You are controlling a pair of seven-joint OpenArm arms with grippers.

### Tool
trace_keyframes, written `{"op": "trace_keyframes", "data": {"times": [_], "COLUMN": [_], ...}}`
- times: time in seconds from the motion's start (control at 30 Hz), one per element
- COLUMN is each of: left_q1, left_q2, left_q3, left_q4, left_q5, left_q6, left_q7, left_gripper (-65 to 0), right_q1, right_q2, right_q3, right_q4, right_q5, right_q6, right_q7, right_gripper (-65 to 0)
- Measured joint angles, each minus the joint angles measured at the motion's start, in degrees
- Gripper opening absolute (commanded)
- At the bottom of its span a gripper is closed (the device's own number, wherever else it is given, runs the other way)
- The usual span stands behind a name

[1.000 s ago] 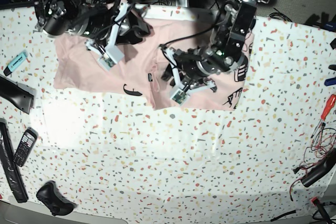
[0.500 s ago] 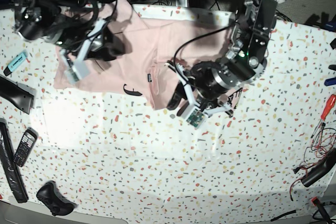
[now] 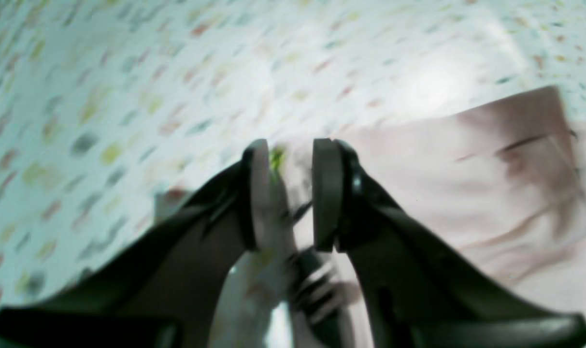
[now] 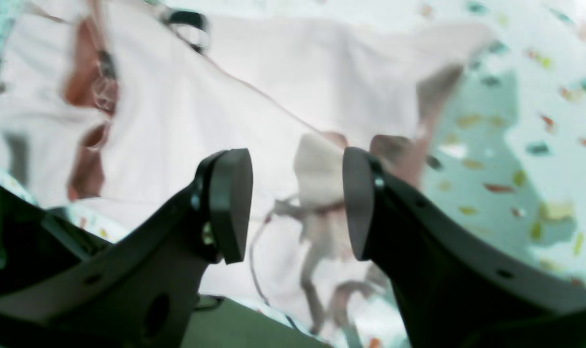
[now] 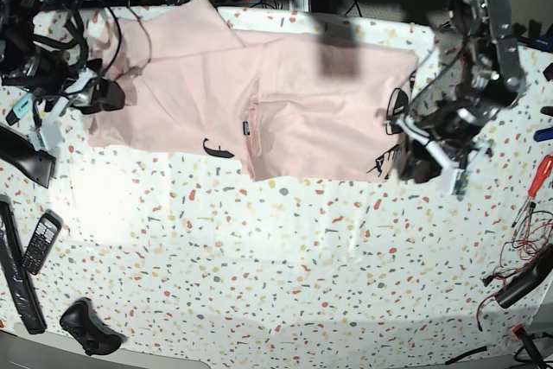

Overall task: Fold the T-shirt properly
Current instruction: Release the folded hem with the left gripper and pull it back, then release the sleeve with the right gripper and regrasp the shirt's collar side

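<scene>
With both sets of fingers (image 4: 235, 203) parted and empty beside the T-shirt (image 5: 285, 101), a shallow pinch could grab only one layer.

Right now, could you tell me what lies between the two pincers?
In the base view, the T-shirt fills nearly the whole stretch from the right pincer to the left pincer.

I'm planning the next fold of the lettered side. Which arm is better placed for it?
Probably the left gripper: it sits at the T-shirt edge by the black lettering. The right gripper is at the opposite edge.
</scene>
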Motion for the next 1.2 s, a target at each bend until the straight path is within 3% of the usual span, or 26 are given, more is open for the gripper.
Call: {"op": "trace_keyframes", "data": {"times": [0.2,0.37,0.53,0.7,0.9,1.0,1.13,1.2], "left_q1": [4.3,6.4,6.4,6.4,6.4,6.4,6.4,6.4], "left_q2": [-4.9,-7.5,-7.5,-7.4,-7.5,-7.5,-7.5,-7.5], "left_q3": [-5.5,-6.4,-6.5,-6.5,-6.5,-6.5,-6.5,-6.5], "left_q4": [0.0,0.0,0.0,0.0,0.0,0.0,0.0,0.0], "left_q5": [-3.0,-3.3,-5.5,-5.8,-5.8,-5.8,-5.8,-4.9], "left_q6": [-0.1,-0.1,-0.1,-0.1,-0.1,-0.1,-0.1,-0.1], "left_q7": [-0.6,-1.2,-1.4,-1.4,-1.4,-1.4,-1.4,-1.4], "left_gripper": [-49.9,-49.9,-49.9,-49.9,-49.9,-49.9,-49.9,-49.9], "right_q1": [0.0,0.0,0.2,0.5,2.7,3.6,4.2,4.6], "right_q2": [4.1,5.0,4.0,1.5,-0.2,-0.7,-1.1,-1.1], "right_q3": [0.0,0.0,-1.0,-3.8,-8.4,-11.2,-13.1,-13.1], "right_q4": [-9.2,-16.5,-20.1,-20.2,-20.1,-20.1,-20.1,-20.2], "right_q5": [-0.2,-0.2,0.6,1.6,1.7,1.7,1.7,1.7], "right_q6": [0.0,0.0,0.1,0.1,0.1,0.1,0.1,0.1], "right_q7": [0.1,0.2,0.8,5.5,5.9,5.9,5.7,5.6], "right_gripper": [-35.2,-35.3,-35.3,-35.3,-36.3,-42.7,-59.9,-65.0]}}
